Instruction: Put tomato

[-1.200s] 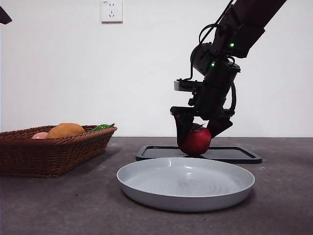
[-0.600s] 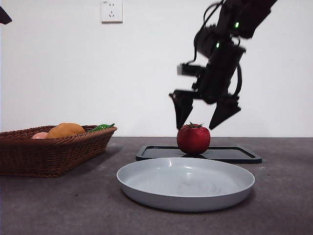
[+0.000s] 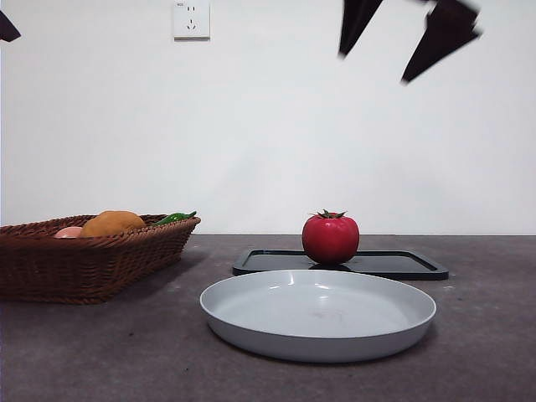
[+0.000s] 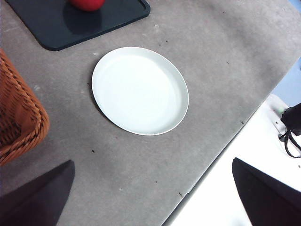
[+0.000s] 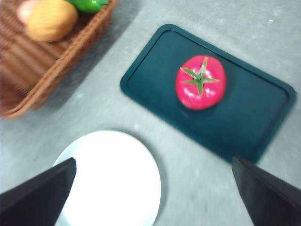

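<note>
The red tomato [image 3: 330, 239] with its green stem stands upright on the black tray [image 3: 402, 264], free of any gripper. It also shows in the right wrist view [image 5: 201, 82] on the tray [image 5: 254, 122]. My right gripper [image 3: 374, 67] is open and empty, high above the tomato at the top edge of the front view. In the left wrist view my left gripper [image 4: 153, 161] is open and empty, high over the table's near edge. Only part of the tomato [image 4: 87, 4] shows there.
A grey plate [image 3: 318, 335] lies in front of the tray. A wicker basket [image 3: 84, 260] at the left holds an orange-brown fruit [image 3: 112, 223], a pale pink item [image 3: 69, 232] and a green pepper [image 3: 174, 218].
My right gripper let go of the tomato, opened wide and rose up and to the right, to the top of the view. The tomato stays on the black tray.
</note>
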Tool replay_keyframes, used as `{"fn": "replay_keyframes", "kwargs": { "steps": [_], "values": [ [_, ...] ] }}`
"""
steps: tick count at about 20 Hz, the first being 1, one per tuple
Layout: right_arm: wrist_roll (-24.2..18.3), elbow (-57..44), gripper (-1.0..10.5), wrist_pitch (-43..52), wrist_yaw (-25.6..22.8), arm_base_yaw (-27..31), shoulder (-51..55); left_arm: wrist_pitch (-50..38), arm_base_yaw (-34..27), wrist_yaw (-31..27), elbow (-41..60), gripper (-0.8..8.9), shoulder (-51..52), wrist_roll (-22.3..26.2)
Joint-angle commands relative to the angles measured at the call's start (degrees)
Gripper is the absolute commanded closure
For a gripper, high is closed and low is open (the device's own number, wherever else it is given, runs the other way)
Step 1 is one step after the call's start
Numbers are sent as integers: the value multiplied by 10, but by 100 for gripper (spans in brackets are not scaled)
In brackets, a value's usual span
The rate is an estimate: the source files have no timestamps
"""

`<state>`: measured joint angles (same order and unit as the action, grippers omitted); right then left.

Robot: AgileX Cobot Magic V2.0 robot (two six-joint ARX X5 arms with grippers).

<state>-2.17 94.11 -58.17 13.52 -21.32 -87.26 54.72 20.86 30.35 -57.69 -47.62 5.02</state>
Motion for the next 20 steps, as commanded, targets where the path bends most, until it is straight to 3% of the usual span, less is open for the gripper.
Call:
{"fn": "replay_keyframes", "kwargs": {
  "steps": [1,6,9,13,20],
  "values": [
    [-5,10,389,-30,12,-3,39,-3,2,3,-9,282,-3,3],
    [-4,-26,389,-56,17,-10,151,-3,2,3,-9,282,-3,3],
    [3,-104,389,-52,20,-23,226,-3,2,3,-9,282,-3,3],
    [22,-228,390,-43,63,-39,308,-3,2,3,-9,282,-3,3],
    [35,-330,390,-39,93,-52,376,-3,2,3,-9,282,-3,3]
  ]
}}
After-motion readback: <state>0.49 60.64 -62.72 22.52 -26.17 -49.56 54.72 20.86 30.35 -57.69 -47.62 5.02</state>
